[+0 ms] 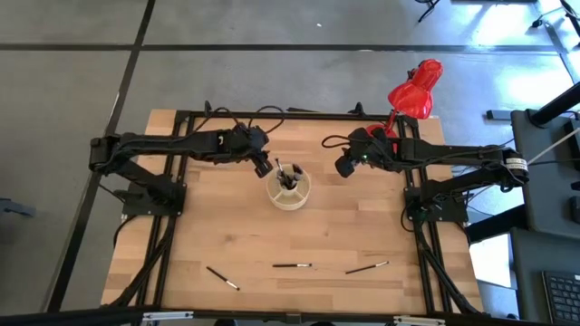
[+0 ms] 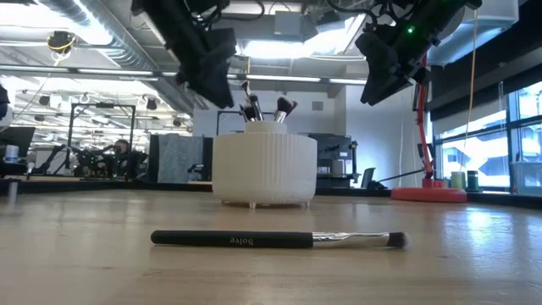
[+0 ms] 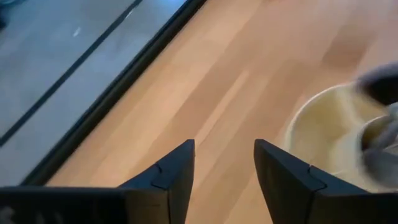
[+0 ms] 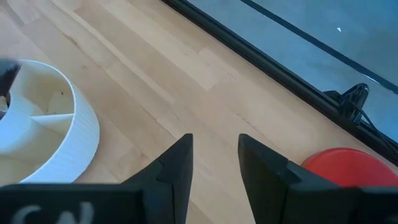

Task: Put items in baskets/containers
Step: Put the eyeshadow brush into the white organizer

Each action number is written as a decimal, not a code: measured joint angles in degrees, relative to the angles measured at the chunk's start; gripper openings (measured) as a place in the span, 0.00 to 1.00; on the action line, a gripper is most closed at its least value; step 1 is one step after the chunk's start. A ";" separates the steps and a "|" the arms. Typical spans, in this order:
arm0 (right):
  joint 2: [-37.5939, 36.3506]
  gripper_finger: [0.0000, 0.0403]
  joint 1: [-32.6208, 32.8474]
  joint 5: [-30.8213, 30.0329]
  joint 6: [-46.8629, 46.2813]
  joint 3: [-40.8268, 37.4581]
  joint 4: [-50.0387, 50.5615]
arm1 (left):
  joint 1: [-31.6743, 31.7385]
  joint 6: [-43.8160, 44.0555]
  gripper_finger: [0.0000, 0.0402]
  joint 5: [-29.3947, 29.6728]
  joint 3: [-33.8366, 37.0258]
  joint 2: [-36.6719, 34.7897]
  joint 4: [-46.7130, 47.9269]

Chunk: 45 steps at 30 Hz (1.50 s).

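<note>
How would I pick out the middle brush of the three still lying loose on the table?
Start at the cream container mid-table between the two arms, then look toward the table's near edge. Three brushes lie there in a row; the middle brush lies level, the outer two slanted.

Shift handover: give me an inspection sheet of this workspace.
Surface: wooden table, flat and bare between things.
Job's things: cream container holds several brushes; three brushes lie loose near the front edge.
Clutter: red desk lamp at the back right corner.
Grippers: left gripper and right gripper raised beside the container, both open, empty.
Cables: black bundles along the frame.
Surroundings: office room, windows.
</note>
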State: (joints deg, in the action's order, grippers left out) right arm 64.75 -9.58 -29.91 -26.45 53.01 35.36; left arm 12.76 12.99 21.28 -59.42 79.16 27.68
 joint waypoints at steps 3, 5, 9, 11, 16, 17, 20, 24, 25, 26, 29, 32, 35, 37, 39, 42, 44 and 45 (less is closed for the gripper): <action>0.00 0.32 0.00 0.00 0.41 0.00 0.02 | 0.17 -2.96 0.39 -2.42 0.00 -0.01 -4.20; 0.00 0.32 0.00 0.00 0.84 0.00 0.03 | 0.14 -3.12 0.39 -5.12 0.00 -0.01 -6.65; 0.00 0.32 0.00 0.00 1.22 0.00 0.04 | -0.27 -3.25 0.39 -15.39 0.00 0.17 -8.76; 0.00 0.32 0.00 -0.23 1.47 0.00 0.04 | -1.08 -3.56 0.40 -19.11 0.00 0.43 -9.75; 0.00 0.32 -0.13 -2.38 2.04 0.00 -1.27 | -3.83 -4.25 0.40 -21.97 0.00 0.43 -10.79; 0.00 0.32 -0.13 -2.40 2.29 0.00 -1.47 | -4.27 -4.06 0.40 -21.05 -0.14 0.43 -10.61; 0.00 0.32 -0.13 -2.40 2.51 0.00 -1.59 | -5.24 -3.27 0.39 -18.02 -0.96 -0.70 -8.32; 0.00 0.32 -0.13 -2.26 1.54 0.00 -1.01 | -6.99 -2.66 0.37 -13.15 -2.47 -3.31 -3.26; 0.00 0.32 -0.13 -1.85 1.44 0.00 -0.97 | -7.42 -2.04 0.37 -11.58 -2.64 -4.01 -1.99; 0.00 0.32 -0.13 -1.52 1.41 0.00 -0.84 | -7.77 -1.17 0.37 -9.98 -2.71 -4.75 -0.45; 0.00 0.32 -0.13 -1.42 1.14 0.00 -0.79 | -8.70 2.75 0.37 -3.77 -2.71 -6.74 7.17; 0.00 0.32 -0.13 -1.33 0.88 0.00 -0.79 | -9.21 6.84 0.37 4.39 -2.71 -7.44 18.42; 0.00 0.32 -0.13 -1.33 -0.30 0.00 -0.79 | -8.76 11.17 0.37 10.79 -1.24 -7.37 26.37; 0.00 0.32 -0.13 -1.33 -0.42 0.00 -0.79 | -8.27 12.33 0.37 11.65 1.12 -7.32 25.98; 0.00 0.32 0.00 -1.23 -0.99 0.00 -0.79 | -8.05 12.71 0.37 11.32 3.61 -7.33 22.82; 0.00 0.32 0.08 -0.88 -1.47 0.00 -0.77 | -8.83 12.86 0.37 10.14 7.96 -7.31 11.71; 0.00 0.32 0.09 -0.86 -1.55 0.00 -0.68 | -9.93 12.75 0.37 8.61 10.77 -7.16 3.11; 0.00 0.32 0.09 -0.85 -1.59 0.00 -0.59 | -10.60 12.26 0.37 7.71 11.99 -7.06 -1.24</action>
State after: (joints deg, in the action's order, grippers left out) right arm 64.75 -9.50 -30.76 -28.03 53.01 34.77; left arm 2.16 25.25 28.99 -47.43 72.10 26.44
